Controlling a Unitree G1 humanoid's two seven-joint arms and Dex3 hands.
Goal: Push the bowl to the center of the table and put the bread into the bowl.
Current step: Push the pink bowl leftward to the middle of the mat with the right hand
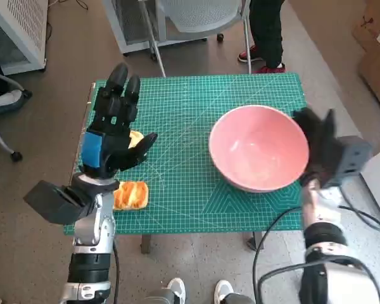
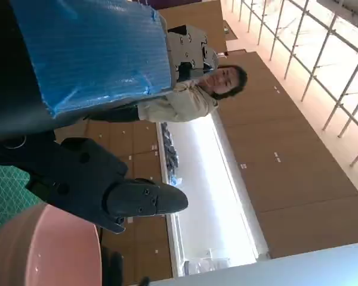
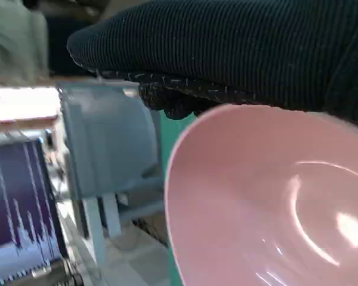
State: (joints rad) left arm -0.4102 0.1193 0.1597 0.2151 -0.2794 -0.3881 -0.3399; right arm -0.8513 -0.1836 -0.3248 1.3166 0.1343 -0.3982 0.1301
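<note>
A pink bowl (image 1: 258,147) stands on the green mat (image 1: 183,107), right of the table's middle, empty. My right hand (image 1: 323,142) in its black glove touches the bowl's right rim, fingers spread. In the right wrist view the glove (image 3: 238,53) lies just along the bowl (image 3: 268,202) rim. Bread (image 1: 130,195) lies at the mat's front left corner, and a second yellow piece (image 1: 136,137) shows behind my left hand (image 1: 114,130). That hand hovers raised over the bread, fingers apart, holding nothing. Its fingers (image 2: 107,190) and the bowl's edge (image 2: 42,250) show in the left wrist view.
A white chair (image 1: 196,16) and a person's legs with red shoes (image 1: 266,57) are beyond the table's far edge. Cables (image 1: 285,247) hang by my right arm. Shoes (image 1: 196,291) show at the near edge. A person (image 2: 197,95) appears in the left wrist view.
</note>
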